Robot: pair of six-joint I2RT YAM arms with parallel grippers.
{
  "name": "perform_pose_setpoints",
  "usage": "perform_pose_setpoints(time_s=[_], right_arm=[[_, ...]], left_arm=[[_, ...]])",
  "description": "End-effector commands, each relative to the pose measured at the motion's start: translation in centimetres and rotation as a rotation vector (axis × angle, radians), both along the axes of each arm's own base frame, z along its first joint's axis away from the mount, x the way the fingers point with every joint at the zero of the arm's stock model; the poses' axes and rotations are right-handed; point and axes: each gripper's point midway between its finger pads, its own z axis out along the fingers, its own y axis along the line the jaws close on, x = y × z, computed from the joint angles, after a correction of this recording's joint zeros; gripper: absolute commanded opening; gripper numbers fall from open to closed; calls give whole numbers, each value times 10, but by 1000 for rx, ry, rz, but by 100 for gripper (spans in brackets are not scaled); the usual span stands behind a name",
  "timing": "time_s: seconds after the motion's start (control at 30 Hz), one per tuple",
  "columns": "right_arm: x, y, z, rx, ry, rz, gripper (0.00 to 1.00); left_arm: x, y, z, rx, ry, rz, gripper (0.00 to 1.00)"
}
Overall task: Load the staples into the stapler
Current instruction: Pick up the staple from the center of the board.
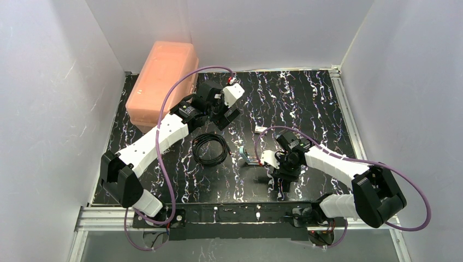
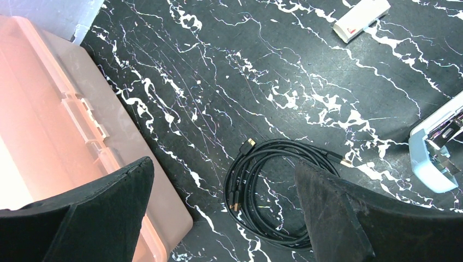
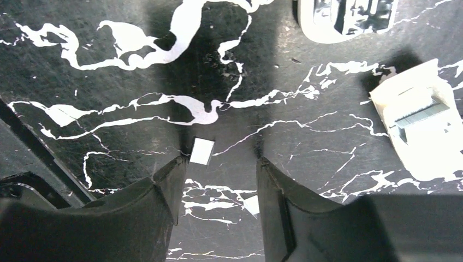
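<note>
Now the right end effector [image 3: 219, 160] sits low over the counter [image 1: 306, 98], jaws parted and gripping nothing, with the staples [image 3: 201, 151] lying flat just off one fingertip. The stapler [image 1: 249, 159] lies open just left of it. Far left, the left end effector [image 2: 224, 164] gapes wide above a coiled cable [image 2: 240, 180].

Robot lab test cell, white panel walls [image 1: 49, 82], black marbled table [image 1: 306, 98], aluminium frame [image 1: 349, 117]

White walls [image 1: 262, 33] are enclosing a black, white-veined table [image 1: 316, 93] on three sides, aluminium rails [image 1: 349, 120] are edging it, and soft, even light is falling over everything.
</note>
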Motion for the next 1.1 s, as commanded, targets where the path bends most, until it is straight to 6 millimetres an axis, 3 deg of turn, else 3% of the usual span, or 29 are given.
perform_pose_setpoints(time_s=[0.0, 0.2, 0.8, 1.07], right_arm=[[5, -1, 2, -3, -38, -23, 55], [7, -4, 3, -14, -55, -12, 46], [-4, 1, -5, 19, -9, 120, 50], [-8, 3, -8, 34, 4, 140, 37]], left_arm=[[1, 3, 7, -8, -23, 2, 98], [0, 3, 8, -8, -24, 2, 99], [-1, 6, 3, 8, -22, -1, 98], [0, 6, 0, 17, -19, 0, 98]])
